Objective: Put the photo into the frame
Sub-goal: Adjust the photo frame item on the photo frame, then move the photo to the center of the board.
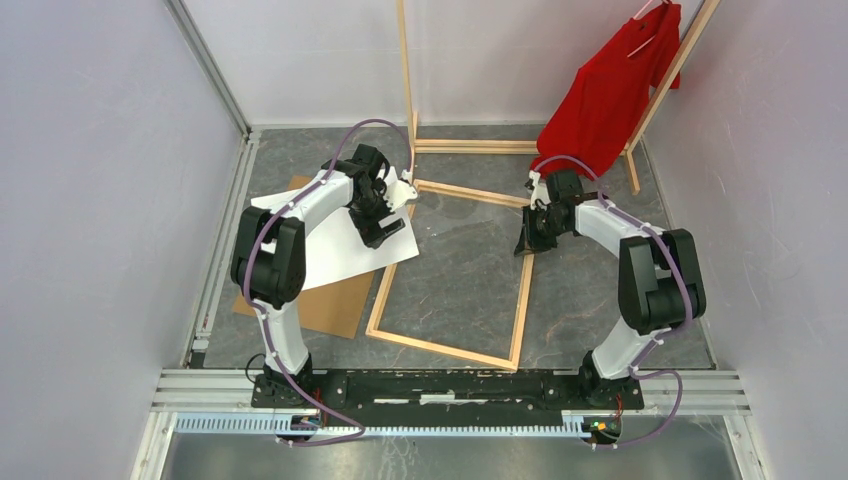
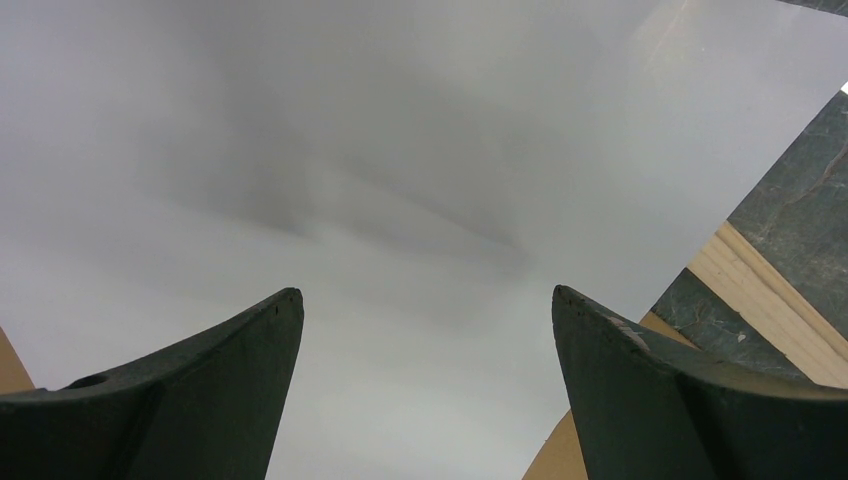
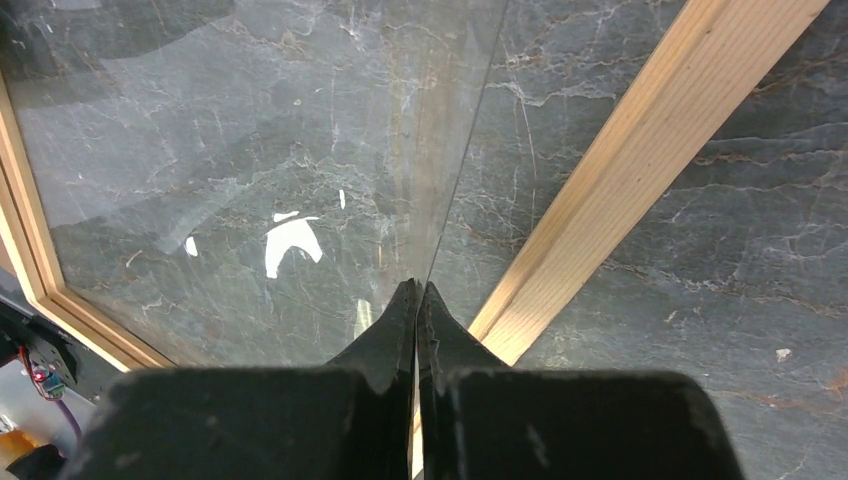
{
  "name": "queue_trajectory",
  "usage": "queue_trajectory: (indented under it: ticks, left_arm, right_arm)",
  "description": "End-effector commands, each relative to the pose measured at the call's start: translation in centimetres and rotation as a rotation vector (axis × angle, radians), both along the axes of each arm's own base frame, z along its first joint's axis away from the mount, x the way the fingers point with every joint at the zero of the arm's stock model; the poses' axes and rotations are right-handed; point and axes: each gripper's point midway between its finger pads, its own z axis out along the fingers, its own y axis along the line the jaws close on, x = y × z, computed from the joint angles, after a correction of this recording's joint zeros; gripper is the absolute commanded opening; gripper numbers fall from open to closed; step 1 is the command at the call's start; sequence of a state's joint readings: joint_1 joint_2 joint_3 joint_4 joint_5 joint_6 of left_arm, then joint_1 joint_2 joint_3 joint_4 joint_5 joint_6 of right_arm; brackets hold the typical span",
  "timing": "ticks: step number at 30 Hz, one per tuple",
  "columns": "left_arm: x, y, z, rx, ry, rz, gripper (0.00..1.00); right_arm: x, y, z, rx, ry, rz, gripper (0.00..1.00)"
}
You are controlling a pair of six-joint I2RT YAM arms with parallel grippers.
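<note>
Since the photo (image 1: 340, 255) lies white side up on the left of the table (image 1: 590, 290), partly over a brown cardboard board (image 1: 325, 305) with its right corner reaching the left rail of the frame (image 1: 445, 349), it is not yet in place. The left gripper (image 2: 428, 300) hangs close above the sheet, spread wide with nothing between its fingers, probably poised to pinch or press the paper and draw it right.

The right gripper (image 3: 417, 290) is clenched tight at the frame's right rail, and the straight edge of a clear pane (image 3: 250, 130) runs right into its fingertips. I judge it is grasping that pane and tipping it up so the print can go beneath (the edge slants away from the rail instead of lying along it).

The photo is thin, smooth, faintly glossy paper, likely to flex and slide. The frame is a slim rectangle of pale raw wood, lying flat on the dark, veined, stone-look table. The pane is hard and glassy and throws back white glints; the cardboard looks matte and stiff.
</note>
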State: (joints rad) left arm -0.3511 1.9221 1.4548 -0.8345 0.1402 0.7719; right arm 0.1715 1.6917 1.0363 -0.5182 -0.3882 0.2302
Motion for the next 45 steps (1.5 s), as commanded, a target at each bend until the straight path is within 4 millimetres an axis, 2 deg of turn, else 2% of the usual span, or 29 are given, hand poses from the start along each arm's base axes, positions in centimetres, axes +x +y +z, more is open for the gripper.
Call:
queue_trajectory:
  ticks: [1,7,10,14,22,29,31,35,38,45]
  left_arm:
    - [0.9,-0.8,1.1,-0.029,-0.038,0.001,1.00]
    - [0.8,-0.7,1.0,-0.025,-0.039,-0.003,1.00]
    - [0.8,-0.6,1.2,-0.023,-0.044,-0.006,1.00]
    - [0.6,-0.6,1.3,-0.025,-0.047,-0.010,1.00]
    - [-0.2,-0.4,0.5,-0.026,-0.028,-0.019,1.00]
    - [-0.8,-0.4,-0.1,-0.029,-0.011,-0.024,1.00]
    - [-0.9,-0.4,-0.2,-0.027,-0.006,-0.028,1.00]
    - [-0.9,-0.3,-0.2,-0.022,-0.008,-0.029,1.00]
    - [-1.1,-0.2,-0.1,-0.020,-0.011,-0.029,1.00]
    - [-0.9,0.0,0.3,-0.010,-0.027,-0.027,1.00]
  right_arm:
    - [-0.4,0.3,-0.1,0.020,0.040,0.007,0.00]
    - [-0.4,0.3,-0.8,0.049,0.054,-0.036,0.01]
    - [-0.8,1.1,-0.8,0.134,0.069,-0.049,0.16]
    - [-1.9,2.6,-0.9,0.297,0.122,-0.065,0.29]
    - [-3.7,5.0,1.8,0.578,0.127,-0.063,0.37]
    - [-4.7,5.9,4.5,0.700,0.104,-0.073,0.33]
    - [-4.9,5.8,5.0,0.694,0.097,-0.069,0.27]
    - [-4.9,5.4,5.4,0.649,0.087,-0.069,0.07]
    - [-5.2,5.3,5.4,0.640,0.116,-0.071,0.00]
    - [-5.3,5.2,5.8,0.618,0.134,-0.054,0.00]
